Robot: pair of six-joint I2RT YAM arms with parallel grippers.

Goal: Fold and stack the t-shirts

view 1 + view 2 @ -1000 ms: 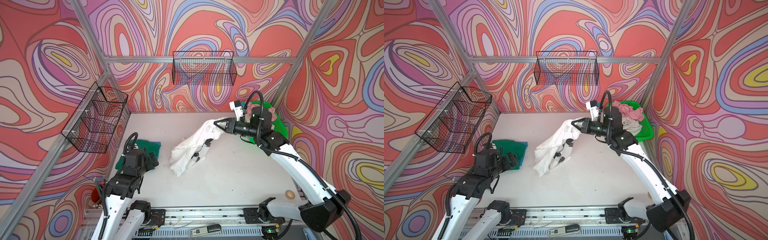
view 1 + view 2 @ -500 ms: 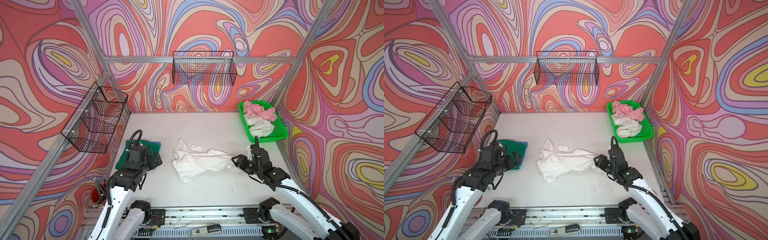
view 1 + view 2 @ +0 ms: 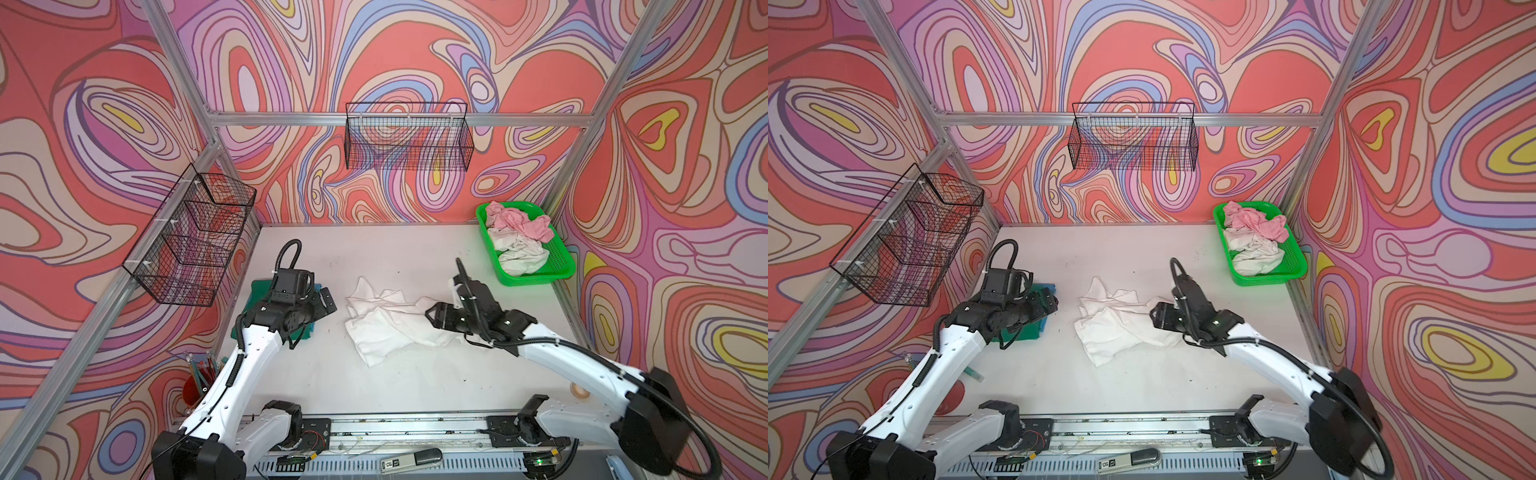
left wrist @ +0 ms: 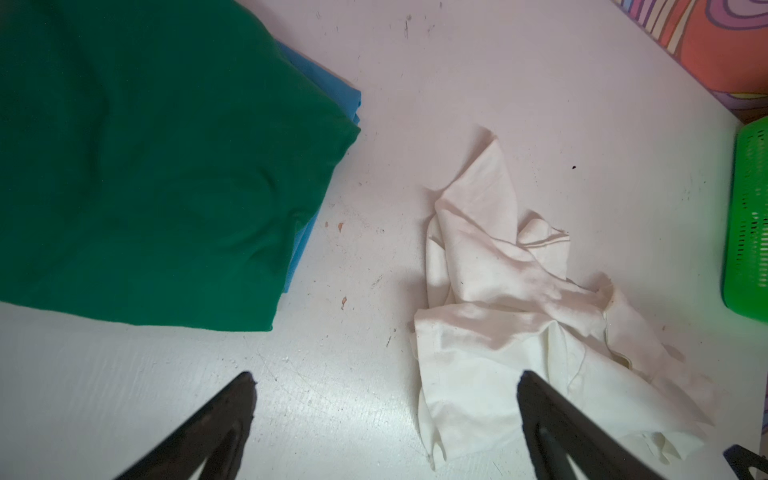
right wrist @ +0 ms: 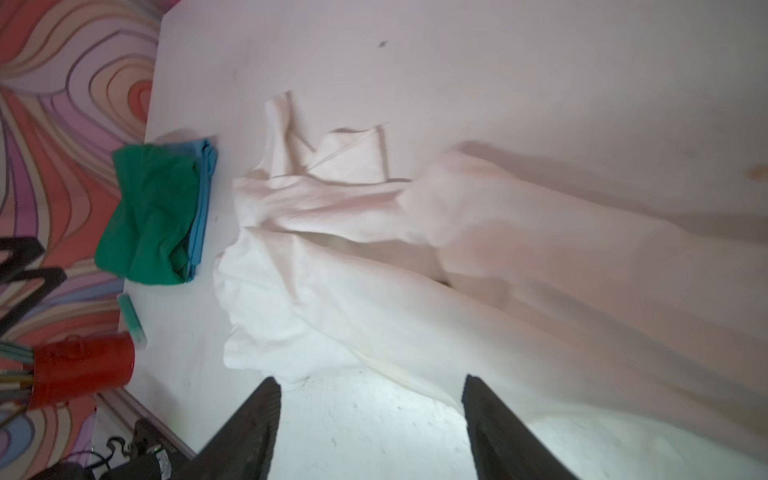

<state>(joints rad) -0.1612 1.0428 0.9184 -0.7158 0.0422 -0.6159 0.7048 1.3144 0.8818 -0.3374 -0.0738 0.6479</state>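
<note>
In both top views the large white t-shirt (image 3: 386,328) (image 3: 1113,328) lies crumpled and unfolded on the middle of the white table (image 3: 374,386), one sleeve-like corner pointing toward the back wall; the right gripper (image 3: 432,319) hangs low at the right edge of that shirt, over its trailing cloth; in the right wrist view the right gripper (image 5: 370,380) has its two dark fingers (image 5: 266,407) spread apart, with bare table and the shirt's hem (image 5: 457,270) showing between them and nothing clamped; the left gripper (image 3: 326,301) sits to the left of the white t-shirt, apart from it; in the left wrist view the left gripper (image 4: 386,376) has its jaws wide and empty, and the shirt (image 4: 498,324) lies just past one fingertip; further left of the white t-shirt a folded dark green t-shirt (image 4: 145,166) rests on top of a folded blue garment (image 4: 332,87), whose edge peeks out on the side facing the white one; to the right of the white t-shirt and further back, well apart from it, the bright green basket (image 3: 528,282) holds a bunched pink t-shirt (image 3: 523,222) and an off-white t-shirt (image 3: 519,253), touching each other.
</note>
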